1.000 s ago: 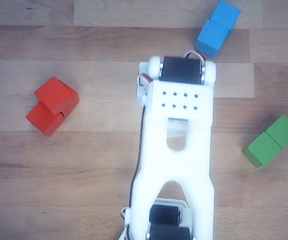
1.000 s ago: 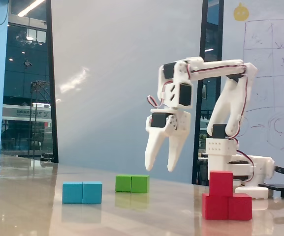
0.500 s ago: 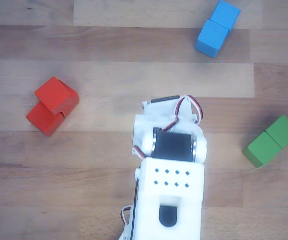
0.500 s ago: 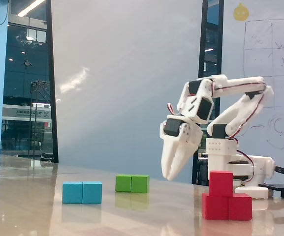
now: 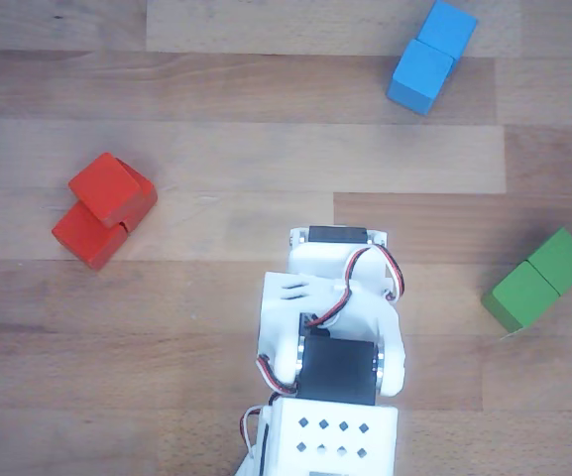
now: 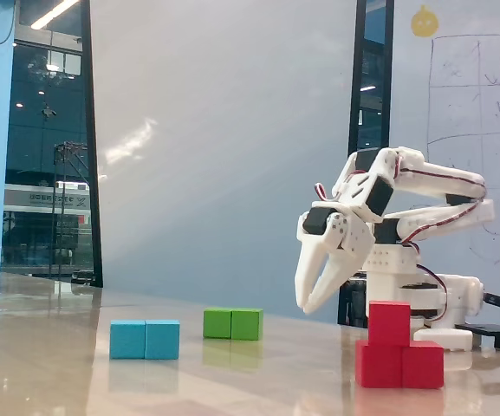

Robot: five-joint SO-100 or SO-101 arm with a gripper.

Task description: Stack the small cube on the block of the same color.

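small cube [image 6: 389, 321]: sits on top of the red block, mostly over its left half in the fixed view; in the other view [image 5: 113, 187] it rests toward one end and is rotated a bit against the block's long axis
red block [image 6: 400, 364]: flat on the table, both halves visible under the cube; seam shows in the fixed view
why placed so: cube carried by the block alone, nothing else touching it, so the stack looks done; slight twist and offset suggest a drop from just above, not a squared-up placement
gripper [image 6: 305, 305]: empty, fingers shut, tips pointing down, hanging above the table and clear of the stack, to its left in the fixed view
gripper contact: touches nothing; a gap shows between it and the cube
other view of gripper: only the arm's top and servo housing show, fingers hidden under it
blue block [image 6: 145, 339]: well apart, untouched
green block [image 6: 233, 324]: well apart, untouched
task state: judged complete or nearly; cube seems stable but overhang risk if bumped
table [image 5: 266, 149]: wood, glossy in the fixed view
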